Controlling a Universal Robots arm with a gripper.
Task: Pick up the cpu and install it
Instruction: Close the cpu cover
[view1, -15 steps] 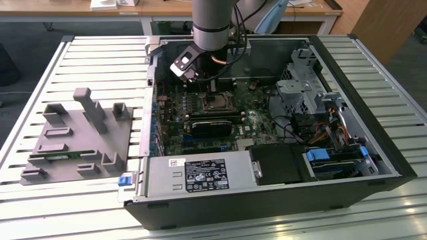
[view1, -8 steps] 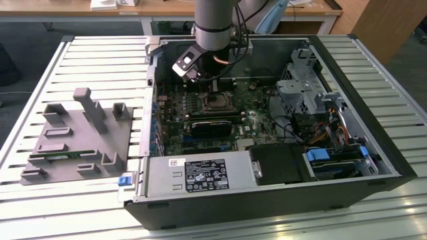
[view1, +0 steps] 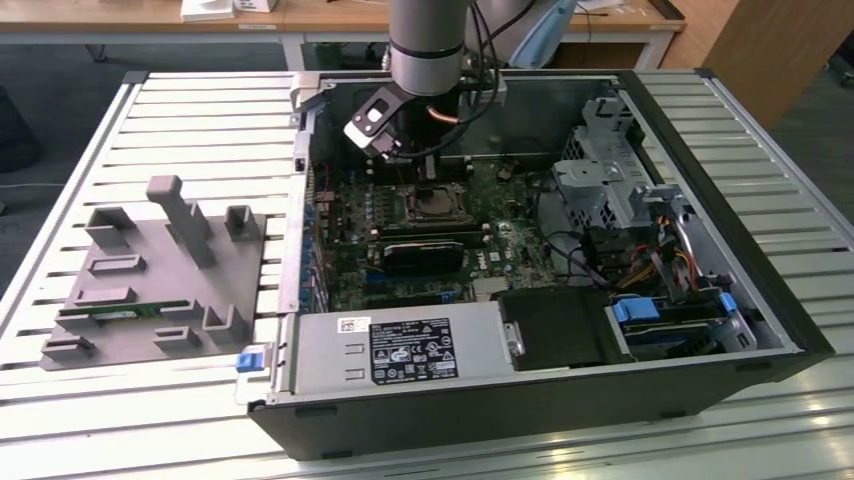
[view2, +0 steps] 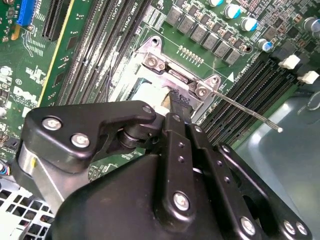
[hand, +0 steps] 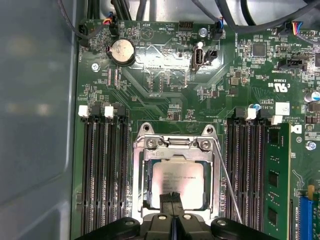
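Observation:
The cpu (hand: 175, 172), a flat square chip with a pale silver top, lies flat in the open socket (hand: 177, 142) on the green motherboard; it also shows as a pale patch (view2: 147, 95) past the gripper body. My gripper (hand: 172, 196) hangs right over the chip's edge, its two black fingers pressed together with nothing between them. Whether the tips touch the chip I cannot tell. In the exterior view the gripper (view1: 407, 160) is inside the open computer case, just above the socket with the cpu (view1: 434, 203).
The socket's thin metal lever (hand: 227, 185) stands raised beside the chip. A long green memory stick (hand: 275, 175) sits in a slot. A black heatsink block (view1: 427, 250) lies near the socket. A grey parts fixture (view1: 160, 270) stands at the exterior view's left.

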